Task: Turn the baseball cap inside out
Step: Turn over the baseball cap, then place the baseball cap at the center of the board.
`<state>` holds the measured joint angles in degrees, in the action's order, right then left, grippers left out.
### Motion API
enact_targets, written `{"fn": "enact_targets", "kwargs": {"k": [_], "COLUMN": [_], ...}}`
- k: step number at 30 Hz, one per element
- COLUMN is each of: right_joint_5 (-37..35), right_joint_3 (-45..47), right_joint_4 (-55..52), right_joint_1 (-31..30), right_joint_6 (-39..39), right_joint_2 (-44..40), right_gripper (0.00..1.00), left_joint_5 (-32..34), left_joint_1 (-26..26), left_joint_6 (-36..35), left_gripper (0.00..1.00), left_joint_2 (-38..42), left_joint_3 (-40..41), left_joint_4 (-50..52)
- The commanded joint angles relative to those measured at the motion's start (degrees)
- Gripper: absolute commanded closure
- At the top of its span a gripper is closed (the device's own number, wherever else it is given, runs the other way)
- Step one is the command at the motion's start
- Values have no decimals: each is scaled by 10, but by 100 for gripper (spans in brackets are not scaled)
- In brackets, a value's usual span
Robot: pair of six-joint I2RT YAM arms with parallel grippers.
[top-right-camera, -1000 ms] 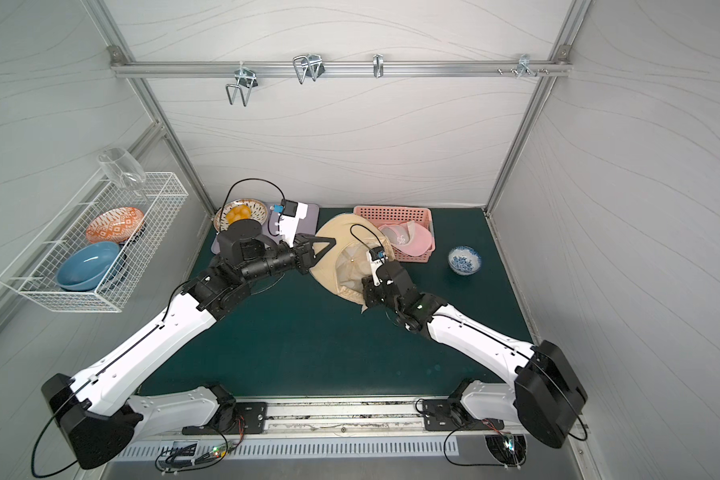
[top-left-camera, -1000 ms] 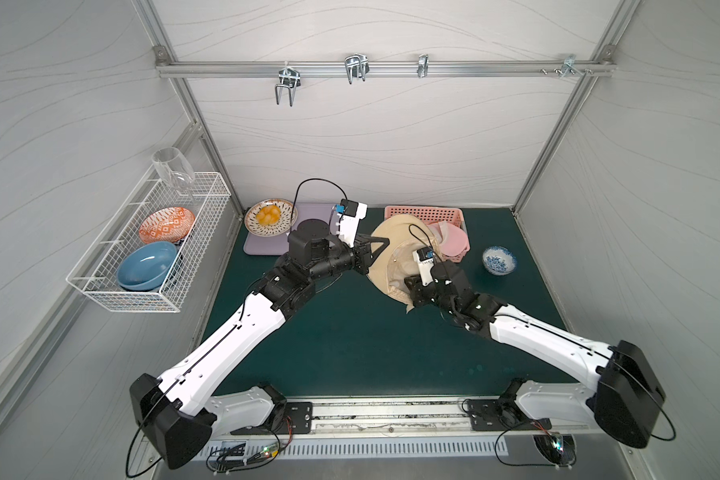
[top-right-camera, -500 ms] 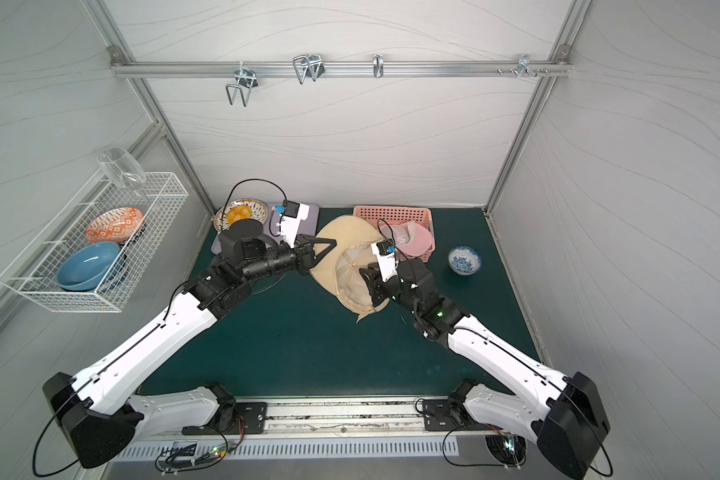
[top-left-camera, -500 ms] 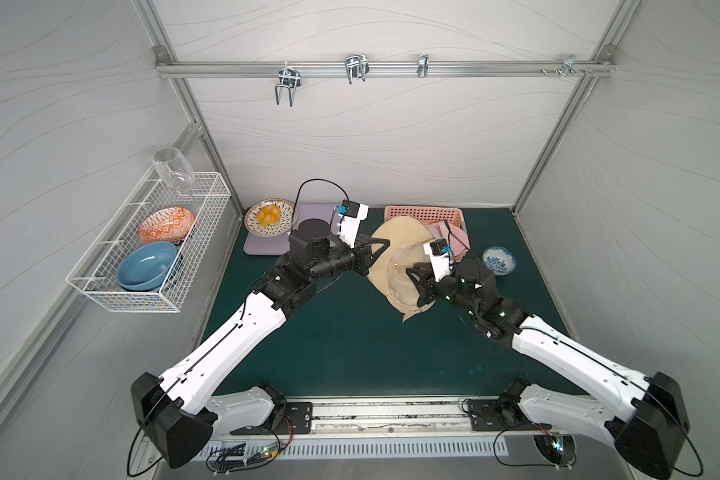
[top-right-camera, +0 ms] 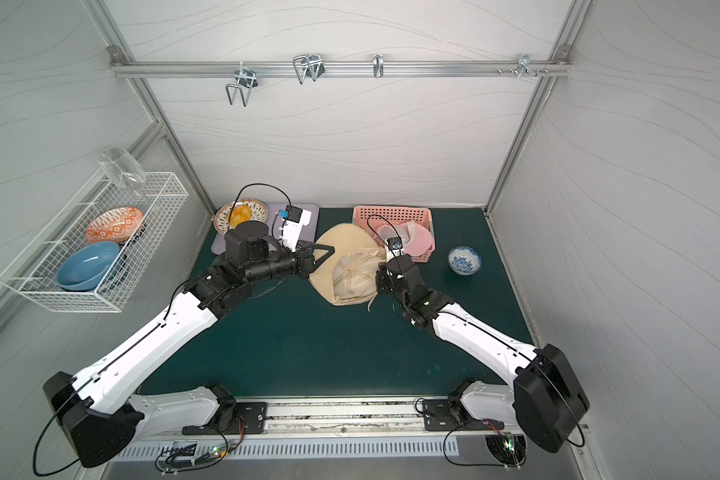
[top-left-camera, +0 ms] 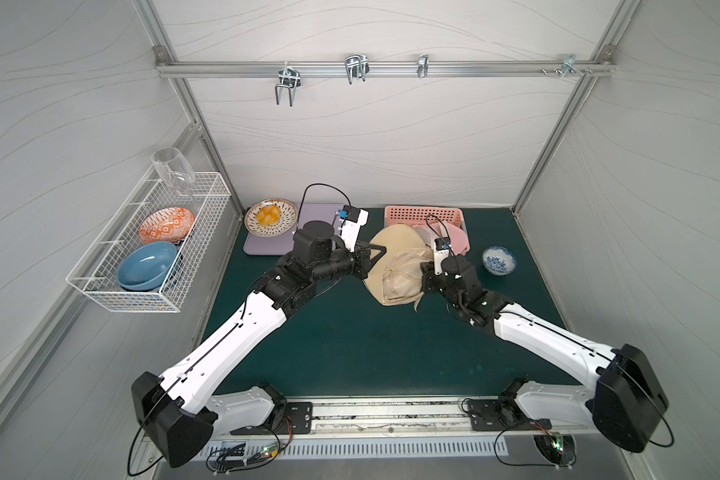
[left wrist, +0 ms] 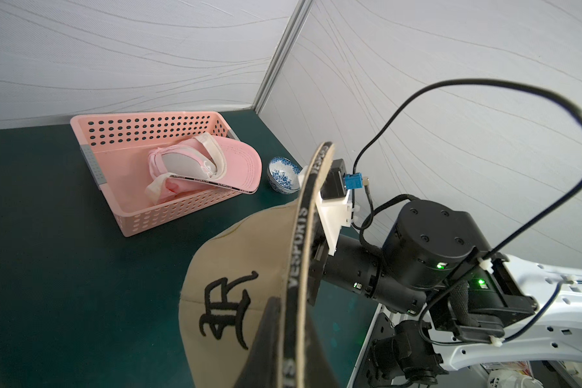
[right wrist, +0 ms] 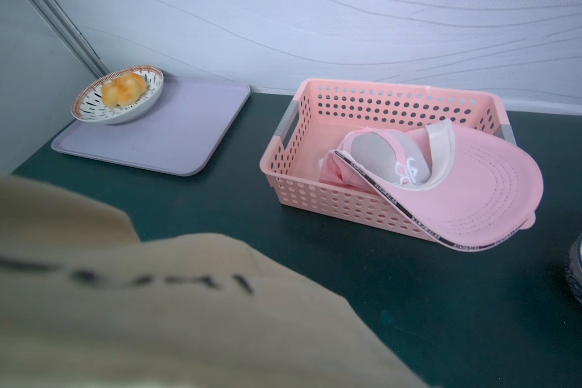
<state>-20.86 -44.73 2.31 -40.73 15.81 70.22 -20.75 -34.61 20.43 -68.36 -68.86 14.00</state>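
The beige cotton baseball cap (top-left-camera: 395, 266) hangs between the arms over the back of the dark green tabletop (top-left-camera: 350, 340), hollow side up. It looks light, floppy in the crown and stiff only in the brim, so the brim edge is the sound hold, and the left gripper (top-left-camera: 381, 250) is clamped there. The right gripper (top-left-camera: 424, 272) sits at the crown's rim; whether it pinches fabric I cannot tell. Just behind, a pink perforated plastic basket (top-left-camera: 425, 212) and a small blue-and-white bowl (top-left-camera: 499, 259) crowd any outward pull

Both arms reach inward; left gripper (top-left-camera: 378, 252) pinches the cap (top-left-camera: 395, 245), closed; right gripper (top-left-camera: 425, 277) presses into it, jaws hidden.
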Motion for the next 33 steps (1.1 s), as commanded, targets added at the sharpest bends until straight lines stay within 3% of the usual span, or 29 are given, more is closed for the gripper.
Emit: {"fn": "enact_targets", "kwargs": {"k": [1, 5, 10, 15, 19, 23, 28, 33], "right_joint_5": [53, 209, 294, 277, 378, 456, 547, 576], "right_joint_3": [3, 5, -18, -61, -102, -132, -147, -129], "right_joint_4": [-24, -3, -13, -99, -147, -158, -124, -55], "right_joint_1": [4, 5, 5, 18, 63, 94, 123, 123], "right_joint_6": [1, -34, -37, 20, 96, 179, 340, 434], "right_joint_2": [-28, -82, -119, -129, -117, -97, -60, -32], "right_gripper": [57, 44, 41, 35, 31, 27, 25, 24], "left_joint_5": [33, 60, 103, 198, 252, 227, 151, 112], "left_joint_1": [-1, -1, -4, -14, -15, -19, -26, -41], "left_joint_6": [-32, -57, -83, -212, -335, -440, -557, -654], "left_gripper": [100, 100, 100, 100, 100, 100, 100, 100], "left_joint_2": [16, 16, 15, 13, 10, 23, 46, 51], "left_joint_3": [-33, -13, 14, 45, 73, 119, 174, 198], "left_joint_4": [-24, -38, -73, -107, -147, -212, -260, -264]}}
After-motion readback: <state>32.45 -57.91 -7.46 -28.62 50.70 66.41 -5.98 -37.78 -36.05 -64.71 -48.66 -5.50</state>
